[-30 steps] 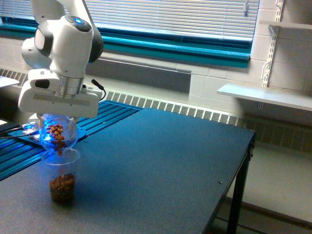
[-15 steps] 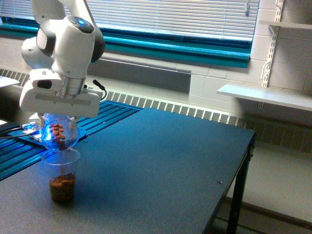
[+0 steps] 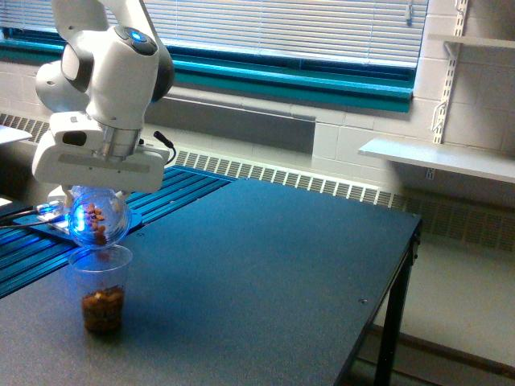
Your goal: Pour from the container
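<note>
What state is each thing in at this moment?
Container: held under the gripper, tipped over the cup, a few brown pieces left inside.
Cup: upright on the table, brown pieces filling its bottom part.
Gripper: fingers hidden; gripping the container.
Window blinds: lowered.

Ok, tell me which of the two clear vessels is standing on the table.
The taller tapered cup: it stands upright on the table with brown pieces at its bottom. The rounded container hangs tilted above it under the gripper.
</note>
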`<state>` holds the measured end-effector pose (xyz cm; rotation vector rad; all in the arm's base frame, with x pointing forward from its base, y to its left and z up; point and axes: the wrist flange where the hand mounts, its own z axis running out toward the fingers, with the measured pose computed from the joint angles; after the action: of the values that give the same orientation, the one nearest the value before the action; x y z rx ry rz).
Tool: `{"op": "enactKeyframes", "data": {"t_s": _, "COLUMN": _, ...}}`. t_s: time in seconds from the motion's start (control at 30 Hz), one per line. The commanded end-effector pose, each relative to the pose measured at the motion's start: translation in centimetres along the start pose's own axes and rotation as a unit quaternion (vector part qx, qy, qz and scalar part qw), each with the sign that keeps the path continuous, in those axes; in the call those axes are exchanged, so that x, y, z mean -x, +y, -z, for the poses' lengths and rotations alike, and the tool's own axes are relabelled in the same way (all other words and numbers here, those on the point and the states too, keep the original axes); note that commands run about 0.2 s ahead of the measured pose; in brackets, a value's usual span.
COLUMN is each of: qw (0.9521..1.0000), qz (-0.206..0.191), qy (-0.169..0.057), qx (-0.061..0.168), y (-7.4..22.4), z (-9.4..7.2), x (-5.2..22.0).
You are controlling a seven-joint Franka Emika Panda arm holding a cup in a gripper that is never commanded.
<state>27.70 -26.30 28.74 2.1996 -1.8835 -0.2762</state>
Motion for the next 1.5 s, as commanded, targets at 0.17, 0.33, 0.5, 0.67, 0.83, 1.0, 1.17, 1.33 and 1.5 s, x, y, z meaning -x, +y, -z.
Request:
{"op": "enactKeyframes", "data": {"t_s": 0.17, "qw": 0.9998, "qz": 0.015, "qy": -0.004, "qx": 0.010, "y": 0.01, "z": -0.04, "x": 0.18}}
{"op": "enactKeyframes", "data": {"t_s": 0.33, "qw": 0.9996, "qz": 0.022, "qy": -0.007, "qx": 0.015, "y": -0.03, "z": -0.12, "x": 0.42}}
{"op": "enactKeyframes", "data": {"t_s": 0.5, "qw": 0.9995, "qz": 0.025, "qy": -0.008, "qx": 0.018, "y": -0.09, "z": -0.10, "x": 0.59}}
{"op": "enactKeyframes", "data": {"t_s": 0.67, "qw": 0.9992, "qz": 0.029, "qy": -0.011, "qx": 0.026, "y": 0.02, "z": -0.38, "x": 0.77}}
{"op": "enactKeyframes", "data": {"t_s": 0.83, "qw": 0.9992, "qz": 0.029, "qy": -0.012, "qx": 0.026, "y": -0.05, "z": -0.26, "x": 0.77}}
{"op": "enactKeyframes", "data": {"t_s": 1.0, "qw": 0.9991, "qz": 0.030, "qy": -0.014, "qx": 0.025, "y": -0.12, "z": -0.25, "x": 0.84}}
{"op": "enactKeyframes", "data": {"t_s": 1.17, "qw": 0.9991, "qz": 0.031, "qy": -0.016, "qx": 0.025, "y": -0.13, "z": -0.26, "x": 0.88}}
{"op": "enactKeyframes", "data": {"t_s": 1.33, "qw": 0.9992, "qz": 0.030, "qy": -0.017, "qx": 0.019, "y": -0.17, "z": -0.06, "x": 0.91}}
{"op": "enactKeyframes", "data": {"t_s": 1.5, "qw": 0.9994, "qz": 0.029, "qy": -0.017, "qx": 0.012, "y": -0.10, "z": 0.40, "x": 0.85}}
